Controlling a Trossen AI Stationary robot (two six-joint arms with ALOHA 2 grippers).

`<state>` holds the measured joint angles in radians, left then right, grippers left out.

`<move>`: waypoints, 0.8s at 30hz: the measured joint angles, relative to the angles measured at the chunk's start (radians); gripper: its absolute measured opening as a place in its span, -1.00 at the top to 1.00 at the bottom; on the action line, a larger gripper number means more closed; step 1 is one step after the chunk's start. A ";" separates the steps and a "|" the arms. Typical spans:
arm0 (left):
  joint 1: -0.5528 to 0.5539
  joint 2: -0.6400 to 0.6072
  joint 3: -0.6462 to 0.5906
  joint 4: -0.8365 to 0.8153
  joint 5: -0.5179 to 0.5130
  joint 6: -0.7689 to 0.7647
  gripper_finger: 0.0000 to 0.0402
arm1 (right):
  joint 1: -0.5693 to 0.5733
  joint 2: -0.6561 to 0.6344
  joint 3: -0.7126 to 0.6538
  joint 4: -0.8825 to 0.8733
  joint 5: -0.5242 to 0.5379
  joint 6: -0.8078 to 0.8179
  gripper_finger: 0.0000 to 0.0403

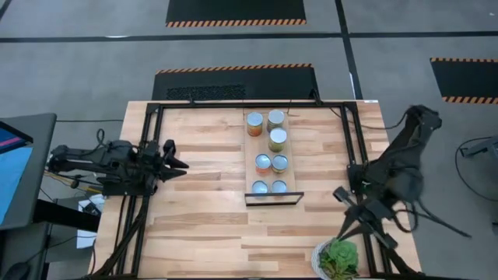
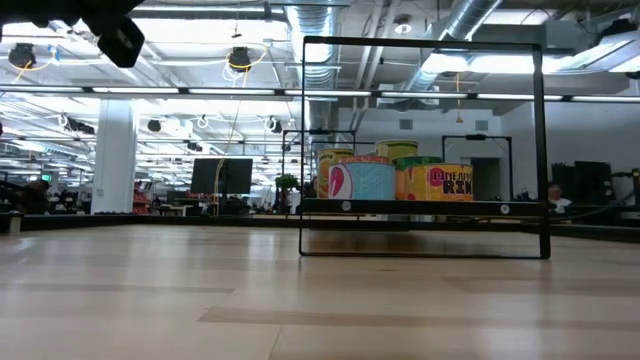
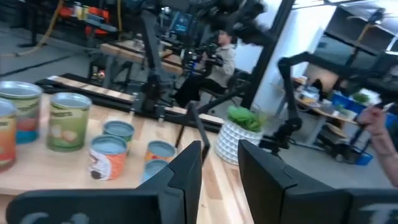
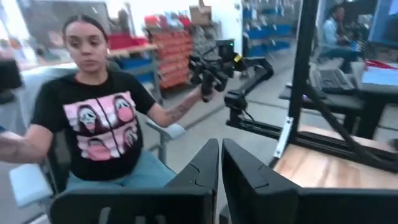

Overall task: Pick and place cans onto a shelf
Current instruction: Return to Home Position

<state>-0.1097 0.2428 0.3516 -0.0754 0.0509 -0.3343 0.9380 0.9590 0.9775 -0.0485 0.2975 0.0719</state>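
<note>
Metal tins, seven small cans with silver tops and coloured labels, stand on the long pale-wood shelf, well ahead of the left gripper, fingers slightly parted. Right gripper, nearly closed, faces away toward a seated person. Likely rigid, slick, fairly heavy; grip mid-wall. Smooth plank tabletop in a workshop.
</note>
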 joint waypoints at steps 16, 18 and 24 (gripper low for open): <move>0.000 0.034 -0.155 0.262 0.216 -0.005 0.54 | -0.312 -0.139 -0.727 0.742 -0.310 0.043 0.78; 0.000 0.034 -0.206 0.315 0.188 -0.039 0.54 | -0.333 -0.140 -0.765 0.808 -0.356 0.034 0.78; 0.000 0.032 -0.266 0.421 0.171 -0.034 0.54 | -0.428 -0.158 -0.877 0.933 -0.496 0.011 0.78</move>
<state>-0.1093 0.2745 0.0856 0.3453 0.2223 -0.3681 0.5103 0.8006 0.1004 0.8850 -0.1989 0.0827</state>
